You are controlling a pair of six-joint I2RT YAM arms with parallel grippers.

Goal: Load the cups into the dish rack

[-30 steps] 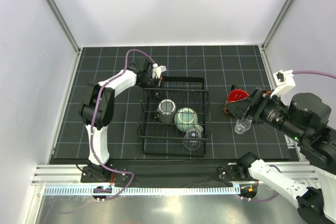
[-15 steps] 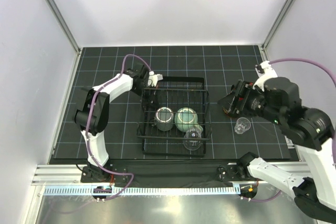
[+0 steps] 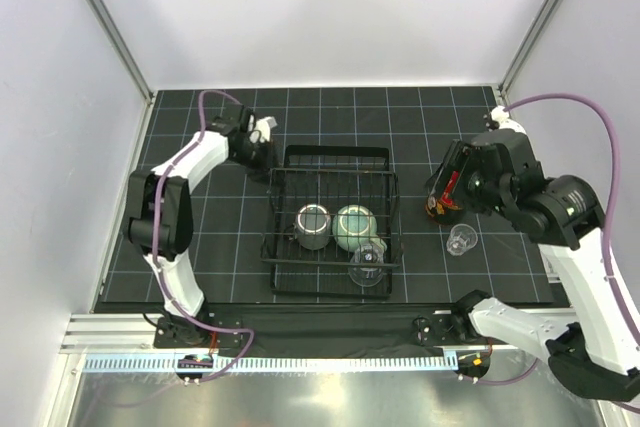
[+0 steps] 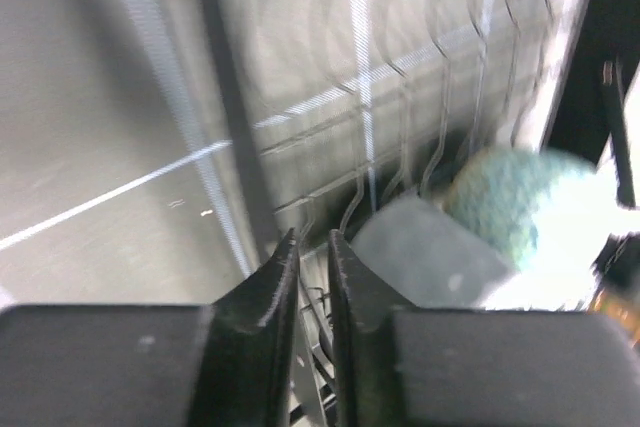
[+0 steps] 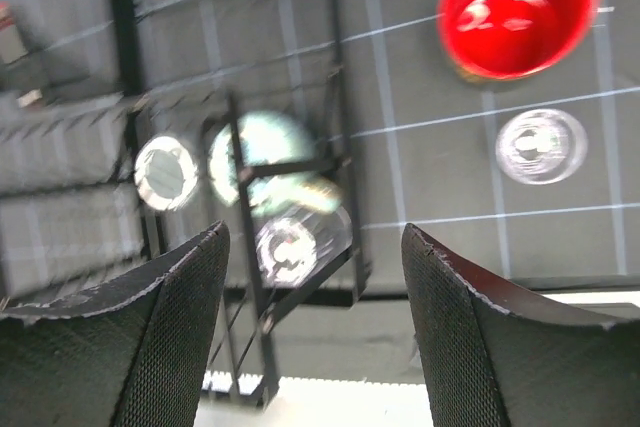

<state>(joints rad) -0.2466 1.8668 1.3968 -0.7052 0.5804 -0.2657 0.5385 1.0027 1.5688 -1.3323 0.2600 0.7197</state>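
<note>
The black wire dish rack (image 3: 285, 247) sits mid-table and holds a dark grey-green mug (image 3: 313, 225), a speckled pale-green mug (image 3: 354, 227) and a clear glass (image 3: 368, 265). A second clear glass (image 3: 461, 241) stands on the mat to the rack's right. Beside it is the dark cup with the red inside (image 5: 515, 7), half hidden under my right arm in the top view. My right gripper (image 3: 446, 185) hovers over that cup, open and empty (image 5: 315, 237). My left gripper (image 3: 266, 147) is just off the rack's far left corner, its jaws a thin slit apart (image 4: 312, 239) with nothing between them.
The black gridded mat (image 3: 200, 237) is enclosed by white walls on three sides. An aluminium rail (image 3: 320, 332) with the arm bases runs along the near edge. The rack's raised handle (image 3: 337, 152) stands at its far side.
My left gripper drew back to the left, off the rack's far rim, and its jaws parted slightly. My right arm came down and swung back over the red-lined cup. The rack stayed in place.
</note>
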